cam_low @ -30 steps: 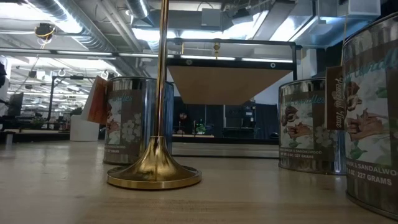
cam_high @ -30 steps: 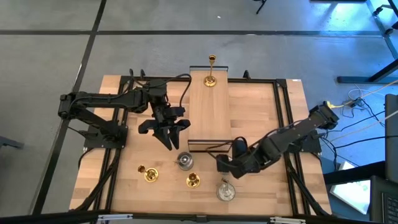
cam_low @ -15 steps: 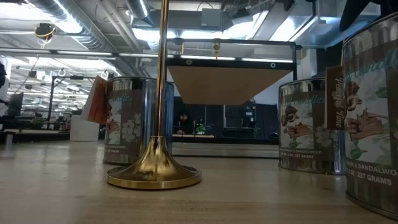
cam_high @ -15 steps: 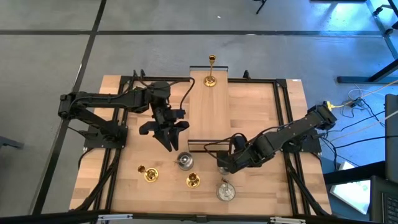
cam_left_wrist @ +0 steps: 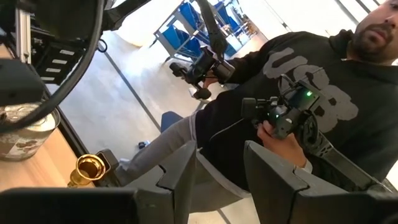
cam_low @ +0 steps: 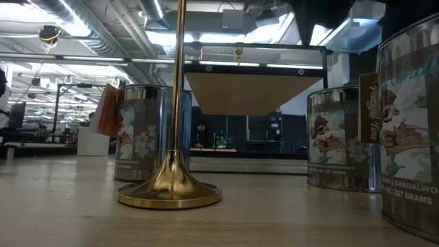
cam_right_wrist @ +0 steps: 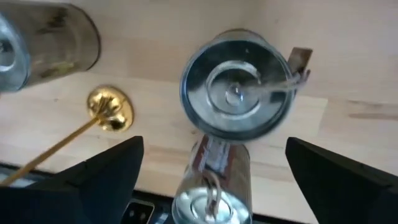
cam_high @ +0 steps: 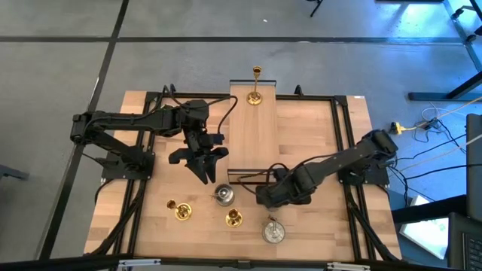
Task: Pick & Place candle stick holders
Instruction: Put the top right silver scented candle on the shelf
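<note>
Came down a little over the last second with the right gripper (cam_high: 265, 197), fingers (cam_right_wrist: 81, 180) spread wide and empty, just off the front right corner of the raised board (cam_high: 252, 135). Now looking straight down on a squat silver holder (cam_right_wrist: 236, 93) ahead of the open jaws, so probably lining up a descent and grasp, with nothing lifted yet. Elsewhere no change: left gripper (cam_high: 199, 162) off the board's left side with fingers apart around nothing, one brass holder (cam_high: 256, 96) upright at the board's far end, the other brass holders (cam_high: 179, 210) out in front of its near edge.
</note>
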